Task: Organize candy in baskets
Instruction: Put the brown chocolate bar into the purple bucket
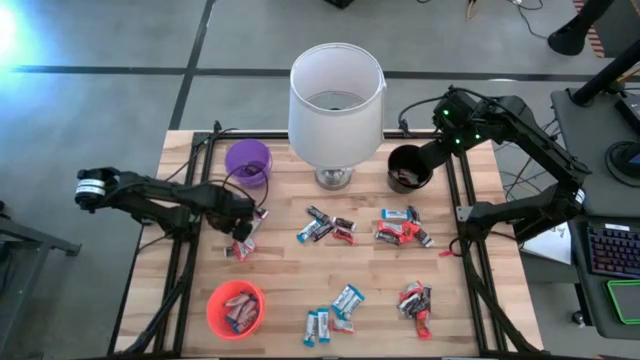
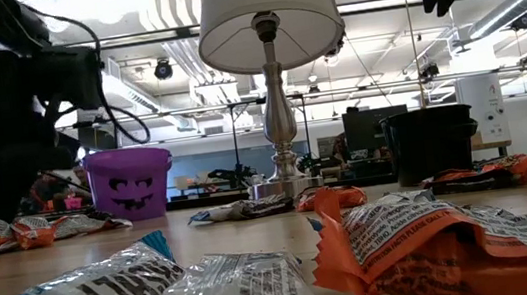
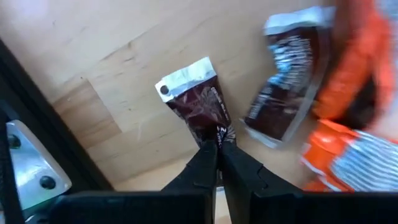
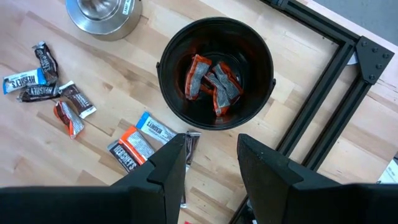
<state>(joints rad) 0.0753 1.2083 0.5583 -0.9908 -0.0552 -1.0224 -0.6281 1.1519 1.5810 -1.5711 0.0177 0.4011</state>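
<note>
The left gripper is pinching a dark brown candy by its end, low on the table's left side near the purple basket — lifting straight up should avoid dragging neighbours. The right gripper is hovering with fingers apart over the black basket.

Wooden plank table edged by black metal frame; white-shaded lamp on metal base at table's far middle; grey floor beyond lamp; desk with keyboard right of table; ceiling ducts above lamp.
</note>
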